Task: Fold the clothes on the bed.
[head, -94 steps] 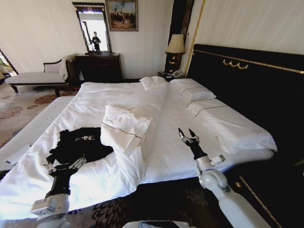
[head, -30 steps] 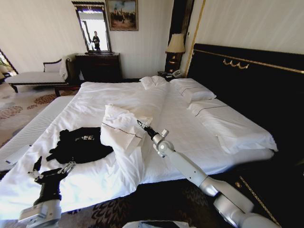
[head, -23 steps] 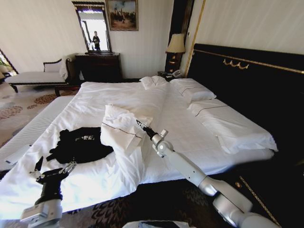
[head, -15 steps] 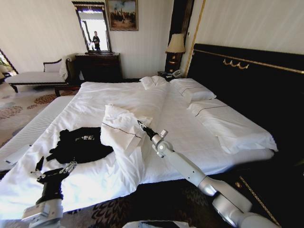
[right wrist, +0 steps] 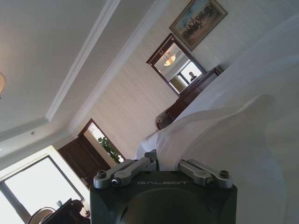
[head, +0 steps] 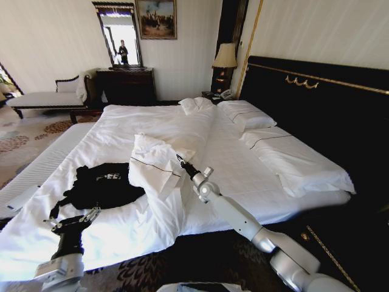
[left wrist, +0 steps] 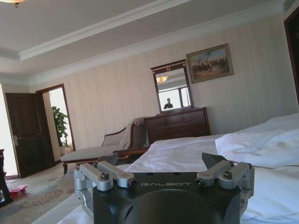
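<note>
Two pincers work over a hotel bed: the right pincer (head: 180,160), its fingers drawn close together, reaches across to the edge of the folded white duvet (head: 159,163) and touches it. The left pincer (head: 72,220) hovers low over the near corner of the bed (head: 243,176), fingers spread apart and empty. Just beyond it lies the black T-shirt (head: 100,184), crumpled on the white sheet with its white lettering showing, beside the duvet. White pillows (head: 246,115) rest against the dark headboard (head: 316,115).
</note>
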